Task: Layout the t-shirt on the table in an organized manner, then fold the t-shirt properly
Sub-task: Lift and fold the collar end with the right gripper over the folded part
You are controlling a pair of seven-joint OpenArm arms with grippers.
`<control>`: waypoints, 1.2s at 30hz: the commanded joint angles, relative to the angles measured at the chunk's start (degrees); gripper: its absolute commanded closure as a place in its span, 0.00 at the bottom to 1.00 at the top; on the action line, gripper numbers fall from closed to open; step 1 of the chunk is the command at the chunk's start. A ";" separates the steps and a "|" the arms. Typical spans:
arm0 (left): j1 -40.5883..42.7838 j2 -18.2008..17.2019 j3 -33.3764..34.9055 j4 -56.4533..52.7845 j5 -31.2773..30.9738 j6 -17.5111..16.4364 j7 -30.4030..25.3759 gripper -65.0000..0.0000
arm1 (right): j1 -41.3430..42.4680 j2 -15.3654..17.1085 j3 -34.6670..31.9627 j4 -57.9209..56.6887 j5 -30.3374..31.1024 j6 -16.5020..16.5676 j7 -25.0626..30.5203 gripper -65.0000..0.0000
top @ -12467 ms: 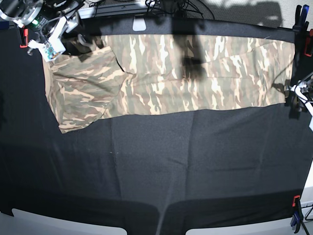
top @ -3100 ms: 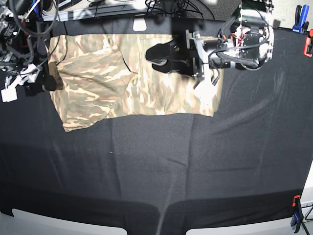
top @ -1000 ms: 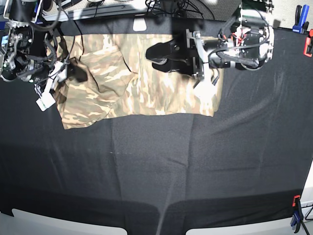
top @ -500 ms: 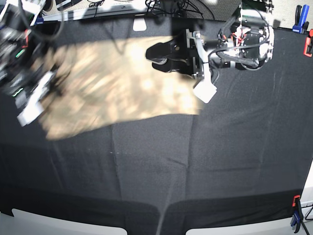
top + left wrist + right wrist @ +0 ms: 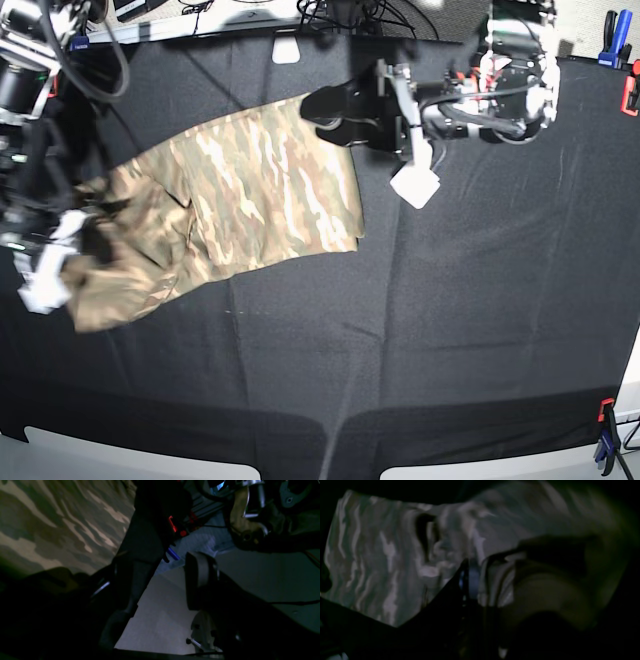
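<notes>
Right fingers are pinching the soft, limp t-shirt at its bunched end; left fingers are gaping, empty.

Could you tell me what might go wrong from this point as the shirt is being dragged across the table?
1. The right tool grips only one bunched end of the t-shirt, so further pulling may crumple it more rather than flatten it.
2. That end lies near the table edge, so cloth could slide off.
3. The left tool, open, hovers at the shirt's far edge and may snag it.
</notes>
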State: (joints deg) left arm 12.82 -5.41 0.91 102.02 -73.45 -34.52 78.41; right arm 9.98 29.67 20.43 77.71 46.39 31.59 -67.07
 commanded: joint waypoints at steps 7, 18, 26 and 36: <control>-0.44 -0.22 0.00 1.09 11.72 -1.27 -7.78 0.52 | 0.70 -5.16 -7.17 15.45 -0.98 -1.22 1.75 1.00; -0.46 -0.20 0.00 1.09 25.88 -1.25 -9.53 0.52 | -10.78 -9.33 -19.02 30.69 -7.04 -3.43 1.77 1.00; -0.61 -0.20 -0.11 1.11 38.86 5.99 -9.51 0.52 | -16.90 -15.30 -18.97 37.81 -7.13 -3.56 1.77 1.00; -0.61 -0.22 -0.11 1.11 46.66 7.17 -9.49 0.52 | -17.64 -20.37 -19.02 37.90 -5.46 -3.56 1.77 0.81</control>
State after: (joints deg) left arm 12.78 -5.58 0.75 102.02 -26.24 -27.20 69.41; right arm -8.19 9.30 1.26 114.39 39.29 28.38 -66.96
